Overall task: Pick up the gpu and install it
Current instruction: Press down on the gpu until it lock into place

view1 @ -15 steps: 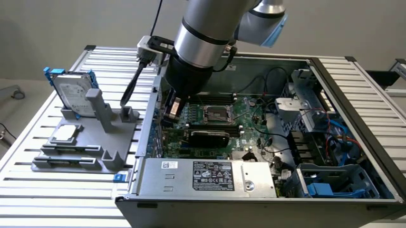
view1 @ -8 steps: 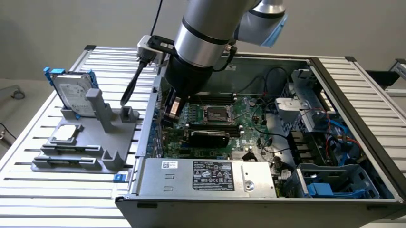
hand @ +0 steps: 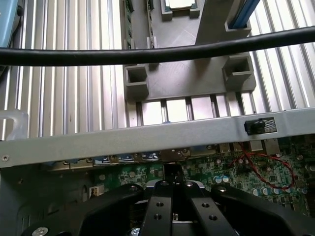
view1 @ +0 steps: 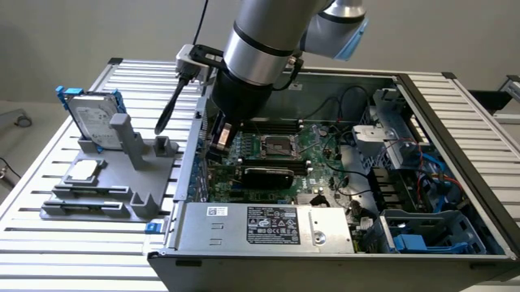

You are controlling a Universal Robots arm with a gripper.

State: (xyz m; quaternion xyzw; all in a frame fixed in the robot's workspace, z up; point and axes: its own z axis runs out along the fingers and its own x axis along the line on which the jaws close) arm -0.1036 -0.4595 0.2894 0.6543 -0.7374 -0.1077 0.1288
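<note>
The gpu (view1: pixel 268 176), a thin card with a black rounded shroud, sits on the green motherboard (view1: pixel 325 143) inside the open computer case (view1: pixel 187 159), just below the processor socket. My gripper (view1: pixel 221 146) hangs inside the case by the wall on the exterior view's left, up and to the left of the gpu and apart from it. In the wrist view its black fingers (hand: pixel 156 201) press together over the motherboard (hand: pixel 231 172), beside the grey case wall (hand: pixel 147 136). I see nothing held between them.
A grey fixture (view1: pixel 122 176) stands on the slatted table at the exterior view's left, with a silver hard drive in a blue frame (view1: pixel 94 118) upright in it. A black cable (hand: pixel 147 53) crosses the wrist view. The power supply (view1: pixel 268 225) and a blue drive cage (view1: pixel 430 234) fill the case's near side.
</note>
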